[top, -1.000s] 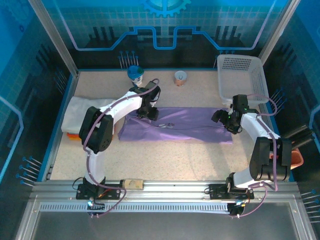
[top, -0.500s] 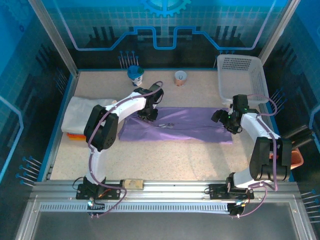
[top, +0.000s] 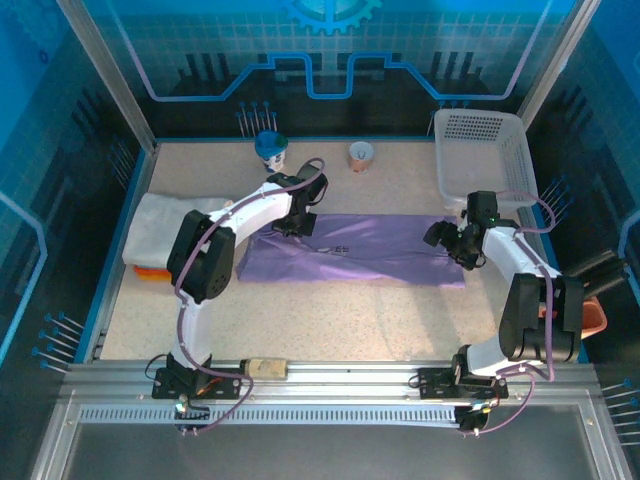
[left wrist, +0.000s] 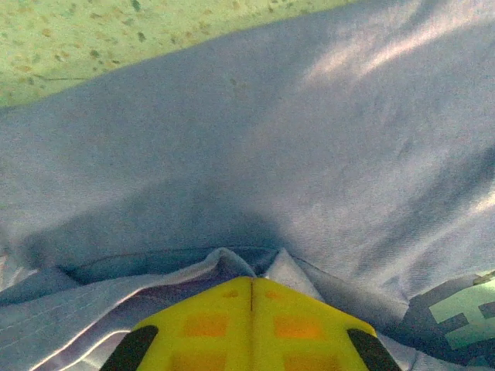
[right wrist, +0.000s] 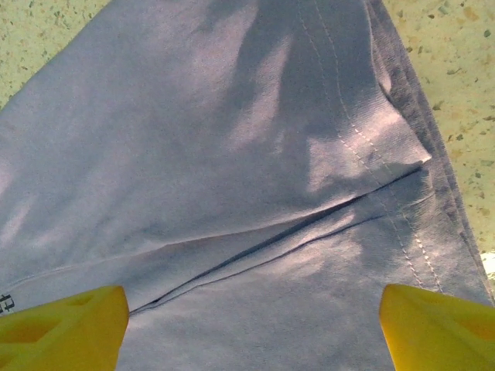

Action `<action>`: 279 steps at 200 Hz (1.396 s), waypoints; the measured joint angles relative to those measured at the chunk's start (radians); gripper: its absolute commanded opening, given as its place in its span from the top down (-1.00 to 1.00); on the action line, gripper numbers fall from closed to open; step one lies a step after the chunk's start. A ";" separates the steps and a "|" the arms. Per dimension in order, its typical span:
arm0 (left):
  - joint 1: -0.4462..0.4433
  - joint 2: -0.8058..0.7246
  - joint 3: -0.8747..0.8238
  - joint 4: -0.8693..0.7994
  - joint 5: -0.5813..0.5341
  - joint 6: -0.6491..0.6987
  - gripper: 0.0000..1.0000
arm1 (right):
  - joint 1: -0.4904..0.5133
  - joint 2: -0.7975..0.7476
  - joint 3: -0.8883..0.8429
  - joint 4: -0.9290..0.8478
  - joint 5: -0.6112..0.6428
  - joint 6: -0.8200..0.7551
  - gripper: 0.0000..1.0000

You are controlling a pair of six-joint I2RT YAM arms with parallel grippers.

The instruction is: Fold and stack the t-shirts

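Purple t-shirt [top: 380,255] spread as long band, creased, print up.

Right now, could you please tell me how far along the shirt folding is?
Done: white t-shirt folded on the orange t-shirt at left. In hand: left gripper shut on a bunched fold of the lavender t-shirt, right gripper open over its other end. Left: folding and stacking it.

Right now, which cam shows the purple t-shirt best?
Top external: nearly the whole purple t-shirt, spread flat. Left wrist gives a close-up of cloth bunched at the left gripper, plus a bit of print. Right wrist gives one stitched hem end.
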 measured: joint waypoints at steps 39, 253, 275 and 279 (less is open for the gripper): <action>0.000 -0.031 0.005 0.020 -0.046 -0.027 1.00 | -0.005 0.000 0.000 0.000 -0.001 0.000 -0.70; 0.005 -0.094 -0.184 -0.008 -0.039 -0.135 0.02 | 0.167 0.166 0.184 -0.020 0.098 -0.077 -0.56; 0.013 -0.095 -0.272 0.000 0.007 -0.159 0.02 | 0.190 0.293 0.266 -0.029 0.110 -0.087 -0.51; 0.015 -0.095 -0.284 0.000 0.013 -0.161 0.02 | 0.193 0.316 0.278 -0.029 0.109 -0.088 -0.49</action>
